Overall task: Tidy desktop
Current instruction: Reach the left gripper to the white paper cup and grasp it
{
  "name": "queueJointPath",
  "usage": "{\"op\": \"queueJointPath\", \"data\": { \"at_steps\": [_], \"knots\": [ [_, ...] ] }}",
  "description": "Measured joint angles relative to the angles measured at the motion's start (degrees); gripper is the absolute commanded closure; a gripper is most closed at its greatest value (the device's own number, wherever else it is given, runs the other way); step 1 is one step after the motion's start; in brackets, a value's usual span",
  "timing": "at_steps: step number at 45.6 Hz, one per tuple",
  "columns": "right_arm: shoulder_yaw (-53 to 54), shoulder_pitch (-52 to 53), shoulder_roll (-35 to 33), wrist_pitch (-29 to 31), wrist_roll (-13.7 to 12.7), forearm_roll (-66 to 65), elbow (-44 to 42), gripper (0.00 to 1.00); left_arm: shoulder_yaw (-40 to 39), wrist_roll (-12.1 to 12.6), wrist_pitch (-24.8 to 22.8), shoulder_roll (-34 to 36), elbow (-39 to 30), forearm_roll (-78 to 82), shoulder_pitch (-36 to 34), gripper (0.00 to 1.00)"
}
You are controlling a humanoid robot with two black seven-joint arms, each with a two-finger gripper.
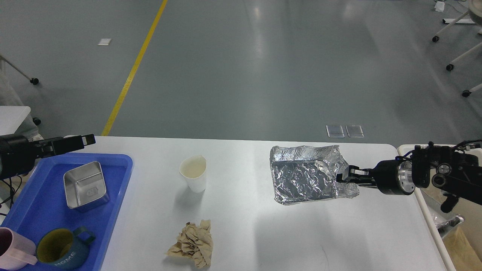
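Note:
A crumpled silver foil piece hangs in the air above the white desktop's right rear. My right gripper (344,177) comes in from the right and is shut on the foil's right edge; a shadow lies under the foil. A white paper cup (193,174) stands upright near the middle. In front of it lies a crumpled brown paper wad (192,244). My left gripper (84,140) reaches in from the left, above the far edge of the blue tray (26,210). It is dark and seen side-on, so its fingers cannot be told apart.
The blue tray holds a square metal container (84,184), a dark green mug (60,246) and a pink mug (13,250). A cream-white bin (431,218) stands off the table's right edge. Beyond the table is grey floor with a yellow line.

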Motion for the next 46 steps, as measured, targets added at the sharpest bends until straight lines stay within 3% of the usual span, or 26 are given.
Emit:
{"op": "queueJointPath", "data": {
  "at_steps": [5, 32, 46],
  "knots": [
    [0.0, -0.1, 0.2, -0.1, 0.0, 0.0, -0.2, 1.0, 1.1, 0.0, 0.0, -4.4, 3.9, 0.5, -0.5, 0.12],
    [0.1, -2.0, 2.5, -0.6, 0.0, 0.0, -2.2, 1.0, 3.6, 0.2, 0.6, -29.5, 25.1, 2.5, -3.0, 0.12],
    [0.1, -2.7, 3.4, -1.1, 0.0, 0.0, -2.2, 1.0, 15.4, 0.4, 5.1, -40.9, 31.9, 3.8, -9.0, 0.13]
  ]
}}
